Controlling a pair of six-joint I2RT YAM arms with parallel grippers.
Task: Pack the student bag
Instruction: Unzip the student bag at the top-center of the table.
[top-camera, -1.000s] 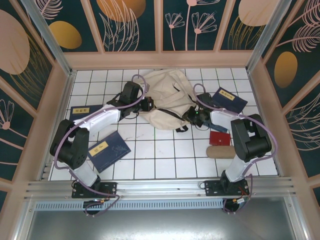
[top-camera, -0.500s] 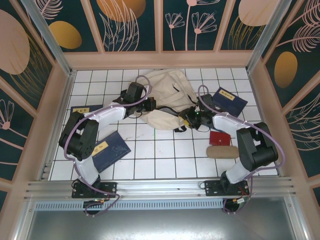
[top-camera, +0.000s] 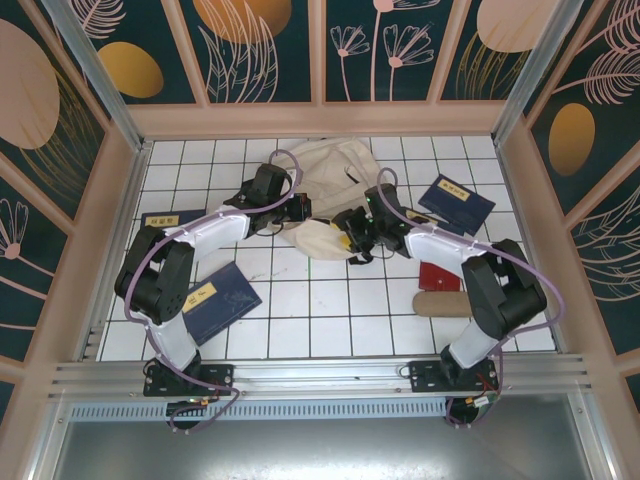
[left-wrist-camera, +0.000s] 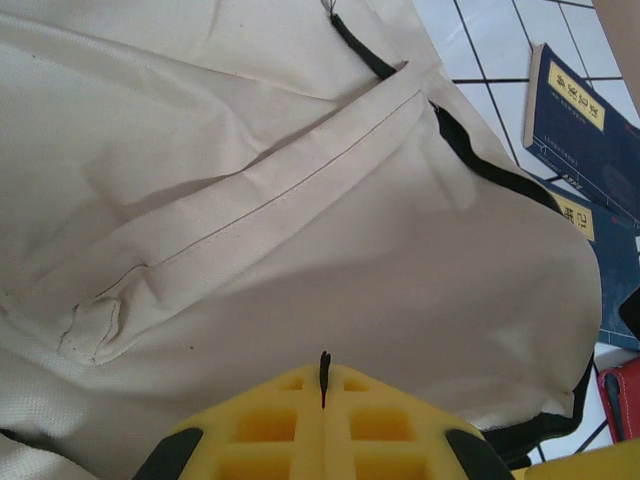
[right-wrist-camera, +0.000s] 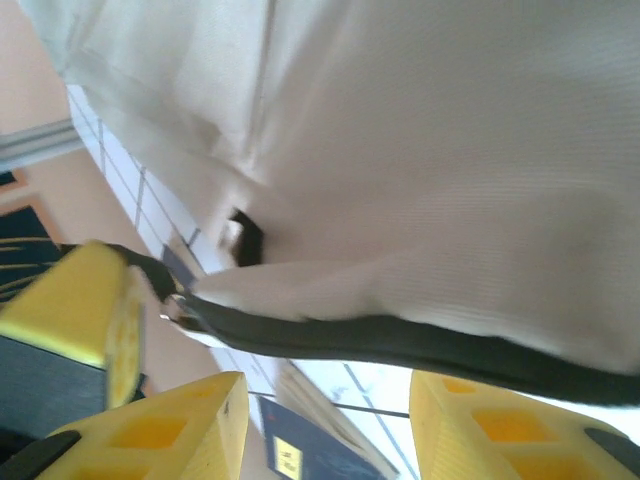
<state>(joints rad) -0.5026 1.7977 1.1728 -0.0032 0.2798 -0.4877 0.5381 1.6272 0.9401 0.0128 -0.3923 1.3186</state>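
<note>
The student bag (top-camera: 330, 185), cream fabric with black trim, lies at the back middle of the tiled floor. Its fabric (left-wrist-camera: 300, 200) spreads across the left wrist view. My left gripper (top-camera: 302, 210) is at the bag's left edge. In its own view the left gripper (left-wrist-camera: 323, 388) is shut, with a thin black tab (left-wrist-camera: 323, 366) of the bag pinched between the yellow fingers. My right gripper (top-camera: 350, 225) is at the bag's near edge. In the right wrist view this gripper (right-wrist-camera: 328, 400) stands open just below the bag's black edge band (right-wrist-camera: 400, 340), with nothing held.
Navy books lie at back right (top-camera: 455, 200), front left (top-camera: 215, 298) and far left (top-camera: 165, 222). A red flat item (top-camera: 438, 275) and a tan pouch (top-camera: 447, 303) sit near the right arm. Wooden frame walls (top-camera: 120, 200) enclose the floor.
My right gripper has swung left along the bag's near edge and its jaws have opened. The left gripper has stayed shut and shifted slightly right at the bag's left edge.
</note>
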